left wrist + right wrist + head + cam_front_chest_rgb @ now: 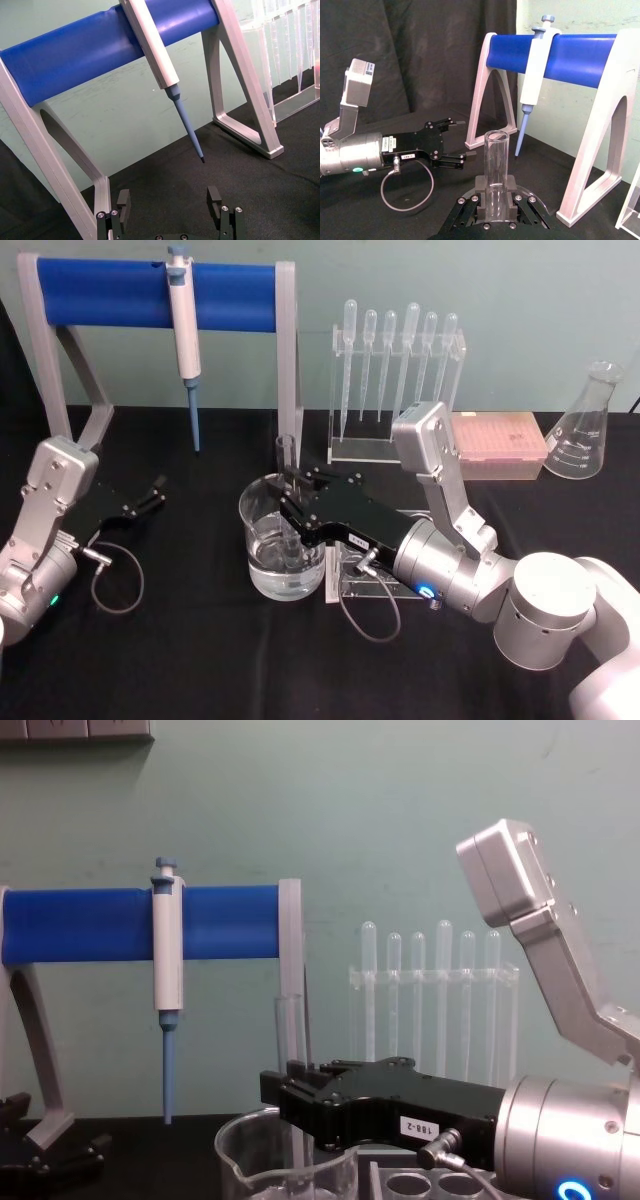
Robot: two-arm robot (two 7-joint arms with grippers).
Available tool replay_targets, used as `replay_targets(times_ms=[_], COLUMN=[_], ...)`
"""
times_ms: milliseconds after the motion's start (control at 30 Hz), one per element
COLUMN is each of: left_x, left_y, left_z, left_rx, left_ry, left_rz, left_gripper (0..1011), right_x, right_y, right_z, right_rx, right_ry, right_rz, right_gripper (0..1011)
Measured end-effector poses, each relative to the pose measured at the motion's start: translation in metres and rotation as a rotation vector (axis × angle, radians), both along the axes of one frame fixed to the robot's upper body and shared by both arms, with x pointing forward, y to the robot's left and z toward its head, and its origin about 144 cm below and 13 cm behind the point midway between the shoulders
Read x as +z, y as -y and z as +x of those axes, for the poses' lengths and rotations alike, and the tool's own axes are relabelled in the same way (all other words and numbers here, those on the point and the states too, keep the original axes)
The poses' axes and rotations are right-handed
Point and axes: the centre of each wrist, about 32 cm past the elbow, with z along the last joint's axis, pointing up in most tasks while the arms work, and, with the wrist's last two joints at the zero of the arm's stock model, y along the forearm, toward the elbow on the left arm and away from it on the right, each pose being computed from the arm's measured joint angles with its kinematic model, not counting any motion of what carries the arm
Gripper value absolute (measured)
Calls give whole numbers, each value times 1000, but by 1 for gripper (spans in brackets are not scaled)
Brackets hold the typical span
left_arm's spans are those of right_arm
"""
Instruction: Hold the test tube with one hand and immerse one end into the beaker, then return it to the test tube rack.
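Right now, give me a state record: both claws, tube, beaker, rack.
right claw: shut on the test tube, above the beaker
test tube: upright, lower end down inside the beaker, appears to reach the liquid; open rim above the claw
beaker: on the black table, partly filled with clear liquid
test tube rack: right of the beaker, visible holes empty
left claw: open, idle at the table's left, holding nothing
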Motion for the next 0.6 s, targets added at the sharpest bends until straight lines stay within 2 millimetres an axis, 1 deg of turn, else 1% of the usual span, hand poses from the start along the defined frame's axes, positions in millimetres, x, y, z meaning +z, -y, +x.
replay_targets(times_ms=[600], left_x=[0], left_y=[0], left_z=[0], left_rx=[0], left_ry=[0], left_rz=[0], left_gripper=[1000], right_x=[0], right_y=[0], right_z=[0], right_rx=[0], right_ry=[0], right_rz=[0], right_gripper=[224])
